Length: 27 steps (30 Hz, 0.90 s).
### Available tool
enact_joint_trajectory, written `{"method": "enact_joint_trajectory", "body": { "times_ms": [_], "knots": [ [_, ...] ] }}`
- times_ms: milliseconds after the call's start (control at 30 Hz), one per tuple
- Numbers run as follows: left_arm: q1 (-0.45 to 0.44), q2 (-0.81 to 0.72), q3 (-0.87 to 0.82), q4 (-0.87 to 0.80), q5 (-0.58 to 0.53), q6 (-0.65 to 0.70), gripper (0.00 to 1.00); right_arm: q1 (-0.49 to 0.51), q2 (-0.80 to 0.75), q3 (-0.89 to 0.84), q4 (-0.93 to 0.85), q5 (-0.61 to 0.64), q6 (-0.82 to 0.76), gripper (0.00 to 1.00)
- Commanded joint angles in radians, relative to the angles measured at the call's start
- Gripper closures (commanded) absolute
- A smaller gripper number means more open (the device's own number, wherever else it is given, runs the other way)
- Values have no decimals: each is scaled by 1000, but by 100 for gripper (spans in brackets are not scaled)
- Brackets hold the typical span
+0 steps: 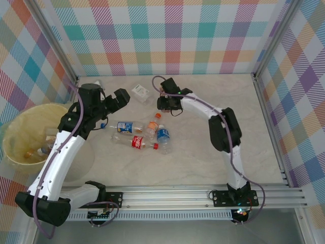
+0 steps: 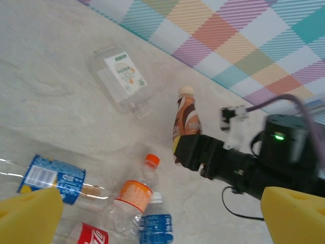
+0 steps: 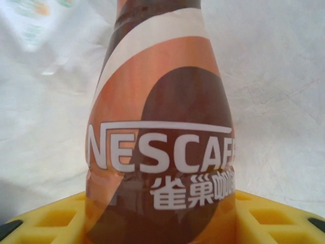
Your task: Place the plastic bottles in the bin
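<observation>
Top view. Left end effector hangs open over the surface, with nothing between its fingers. The bin sits well to its left, nearer the arm bases; a binned bottle lies on the bin's floor. The white-labelled bottle lies on its side between the two end effectors, nearer the left one. Right end effector is low at the surface. On the near side of both end effectors lie four bottles close together: blue-labelled clear bottle, cola bottle, orange-capped bottle and white-capped blue bottle.

Left wrist view. Yellow fingers stand wide apart, gripping nothing. The four lying bottles sit below and between them. Ahead and slightly right, the brown coffee bottle lies on its side, its lower body inside the right end effector.

Right wrist view. The brown coffee bottle lies dead centre, right against the end effector. Yellow pads press in on either side of its lower body, so the end effector is closed on it. The white-labelled bottle lies blurred beyond, up and to the left.
</observation>
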Motion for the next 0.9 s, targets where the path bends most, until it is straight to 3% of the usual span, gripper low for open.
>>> {"method": "enact_joint_trajectory", "body": {
  "times_ms": [0,67,233,433,600,867],
  "knots": [
    [-9,16,-40,73,70,-75,0,-3,-151,-127,216,-91,-38,54],
    [-12,28,-62,95,69,-118,0,-3,-212,-203,259,-116,-43,54],
    [-27,58,-112,231,192,-133,0,-3,-350,-369,356,-165,-66,52],
    [-63,159,-112,370,365,-175,0,-3,-487,-550,501,-351,-82,53],
    [-137,218,-147,518,368,-174,0,-3,-566,-623,505,-427,-82,53],
    [-193,343,-93,543,351,-204,3,-3,-639,-691,544,-545,-81,52]
  ]
}}
